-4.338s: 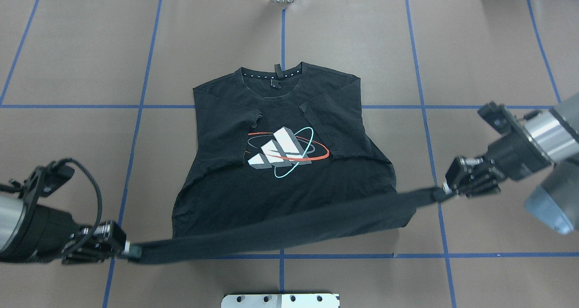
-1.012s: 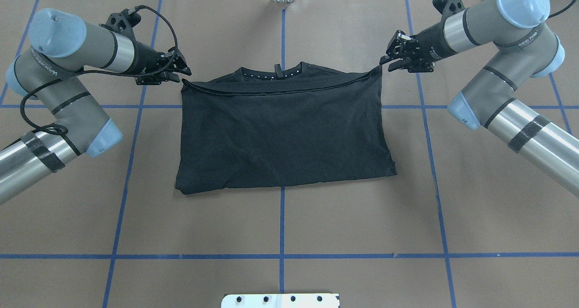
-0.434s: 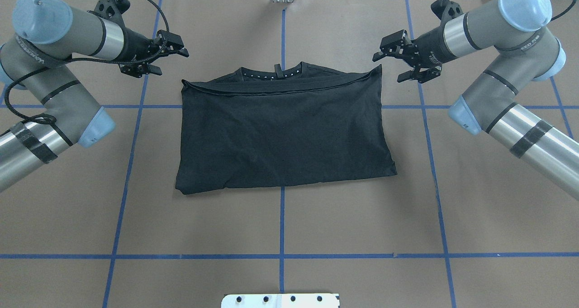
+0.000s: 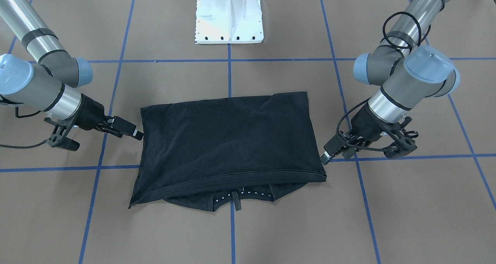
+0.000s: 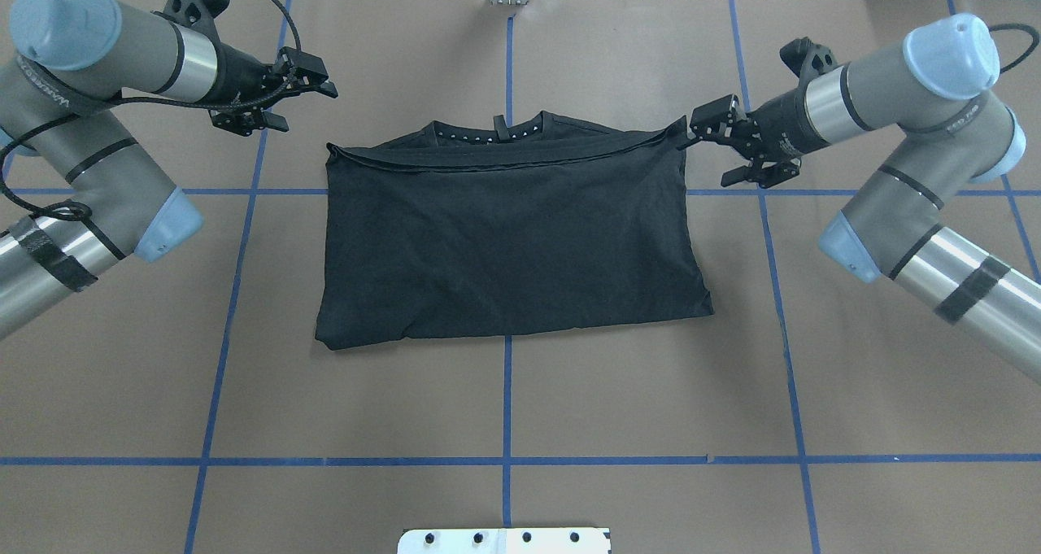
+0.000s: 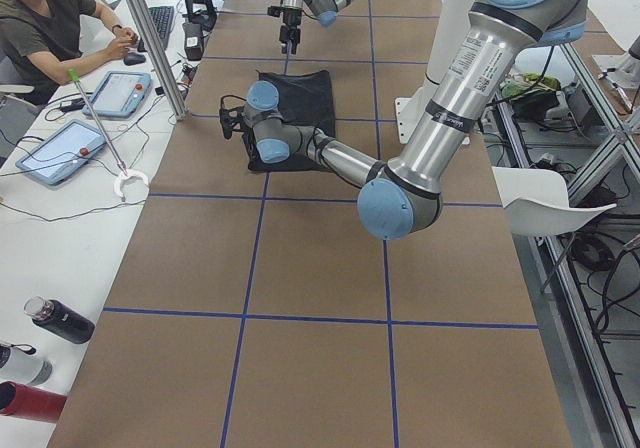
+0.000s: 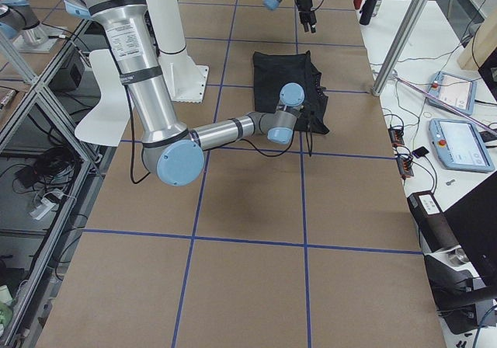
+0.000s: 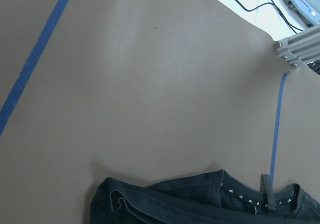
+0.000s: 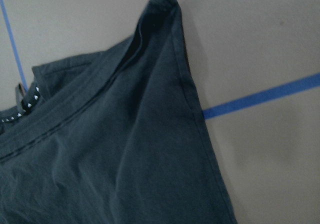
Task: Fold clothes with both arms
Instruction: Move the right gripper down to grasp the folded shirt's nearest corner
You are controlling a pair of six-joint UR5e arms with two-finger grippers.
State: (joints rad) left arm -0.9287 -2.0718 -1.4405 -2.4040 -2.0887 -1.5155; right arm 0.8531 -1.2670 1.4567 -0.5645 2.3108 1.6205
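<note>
Bright, even light falls from above onto the brown table (image 5: 569,391). It leaves only soft, short shadows close under the left arm (image 5: 98,41) and right arm (image 5: 895,74) and along the edges of the black T-shirt (image 5: 504,237), whose folds barely register. The silver arm tubes carry pale highlights and the white pedestal (image 4: 229,16) is nearly blown out. Both wrist views are softer, the right one slightly blurred and bluish.

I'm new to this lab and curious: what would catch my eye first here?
A black T-shirt lies folded in half on the brown, blue-taped table, plain side up, its collar peeking out at the far edge. The left tool hangs open off its far left corner, and the right tool is open beside its far right corner.
</note>
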